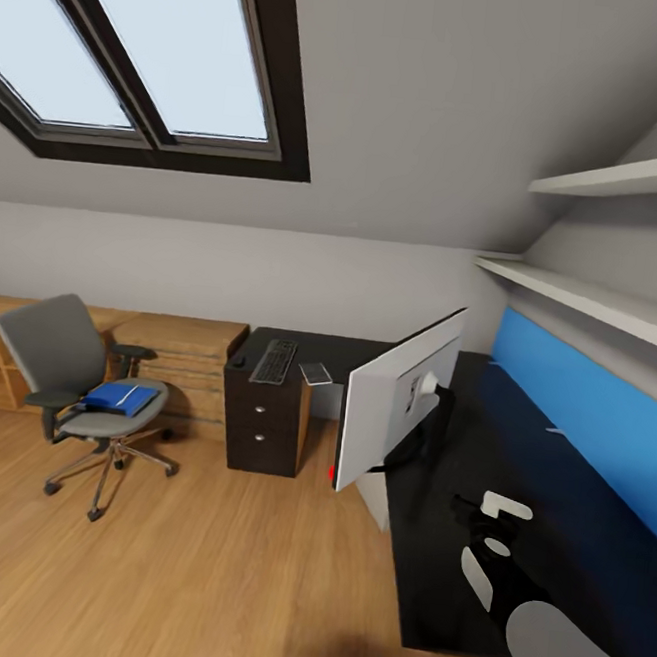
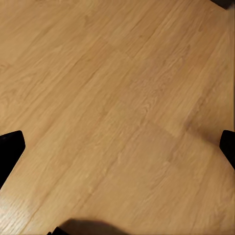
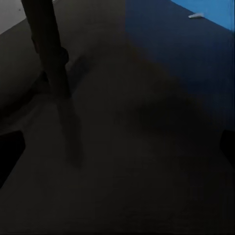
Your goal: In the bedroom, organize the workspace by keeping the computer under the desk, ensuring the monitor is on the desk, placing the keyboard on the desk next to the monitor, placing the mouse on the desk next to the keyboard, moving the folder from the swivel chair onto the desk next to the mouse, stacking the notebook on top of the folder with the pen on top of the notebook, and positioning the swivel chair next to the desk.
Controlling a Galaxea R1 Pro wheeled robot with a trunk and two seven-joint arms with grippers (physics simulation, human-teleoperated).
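i see the attic bedroom's light wood floor (image 1: 195,567) spreading out below the skylight (image 1: 144,50). the l-shaped black counter (image 1: 548,551) runs along the blue wall panel (image 1: 601,415), with its drawer unit (image 1: 262,423) at the far end. the monitor (image 1: 395,415) stands on the counter seen from its pale back, a red dot at its lower corner. the swivel chair (image 1: 72,384) sits well apart from the counter, before a light-wood chest (image 1: 180,354). the blue folder (image 1: 121,397) lies on its seat. the keyboard (image 1: 275,361) lies on the far counter, the tiny mouse (image 1: 239,360) just beside it. my right claw (image 1: 493,545) hovers over the counter with fingers apart. my left claw (image 2: 117,147) hangs above the floor, tips wide apart.
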